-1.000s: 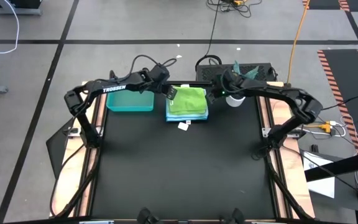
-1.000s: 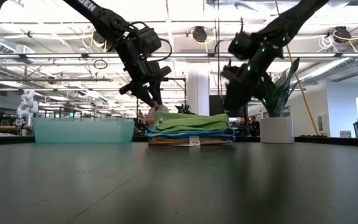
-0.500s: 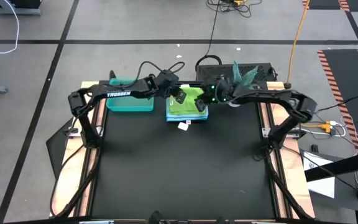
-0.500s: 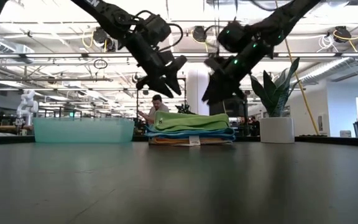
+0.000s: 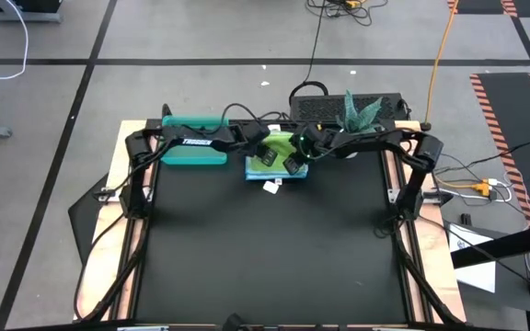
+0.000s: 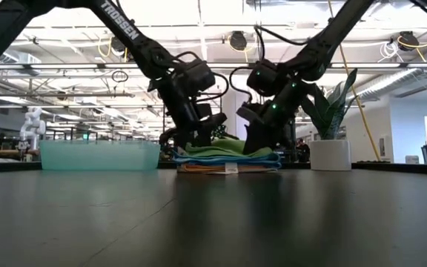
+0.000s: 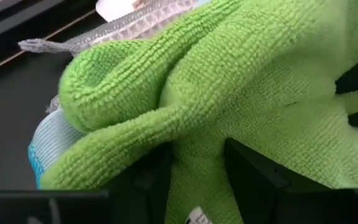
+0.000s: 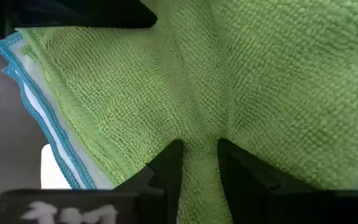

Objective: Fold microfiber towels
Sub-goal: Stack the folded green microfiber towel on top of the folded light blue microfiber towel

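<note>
My left gripper [image 7: 194, 186] is still part open and my right gripper [image 8: 199, 171] pinches a fold of the green towel [image 5: 281, 147], which tops the towel stack [image 6: 228, 157] at the bench's [image 5: 265, 248] far edge beside the teal tray [image 5: 191, 152].

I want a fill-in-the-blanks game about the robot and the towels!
1. The right gripper pinches the ____ towel on top of the stack.
2. The teal tray sits beside the stack, on the ____ arm's side.
3. The right gripper has a fold of towel between its two dark ____.
4. The towel under the right gripper has a ____ edged towel beneath it.

Missing words: green; left; fingers; blue
</note>
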